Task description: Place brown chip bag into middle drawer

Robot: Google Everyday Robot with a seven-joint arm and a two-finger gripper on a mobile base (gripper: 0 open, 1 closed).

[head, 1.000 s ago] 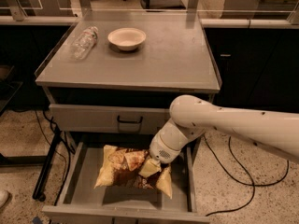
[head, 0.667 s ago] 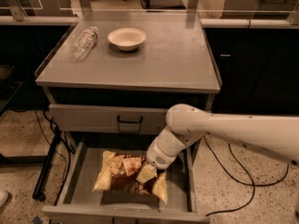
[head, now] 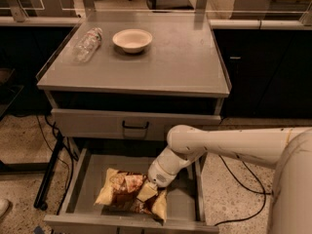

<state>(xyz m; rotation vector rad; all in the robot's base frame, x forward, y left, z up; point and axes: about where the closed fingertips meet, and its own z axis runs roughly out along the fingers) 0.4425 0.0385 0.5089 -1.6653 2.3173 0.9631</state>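
The brown chip bag (head: 122,195) hangs from my gripper just above the floor of the open middle drawer (head: 181,204), towards its front left. It is dark brown in the middle with pale yellow ends. My gripper (head: 147,191) reaches down into the drawer from the right and holds the bag's right end. The white arm hides the drawer's back right part.
Above the open drawer is a closed drawer front with a black bar handle (head: 135,126). A white bowl (head: 132,39) and a clear plastic bottle (head: 88,44) lie on the cabinet top (head: 185,62). Black cables (head: 47,130) hang at the left, and another runs on the floor at the right.
The gripper and the bag have moved down and towards the drawer's front. The bag now is held closer to the drawer floor.
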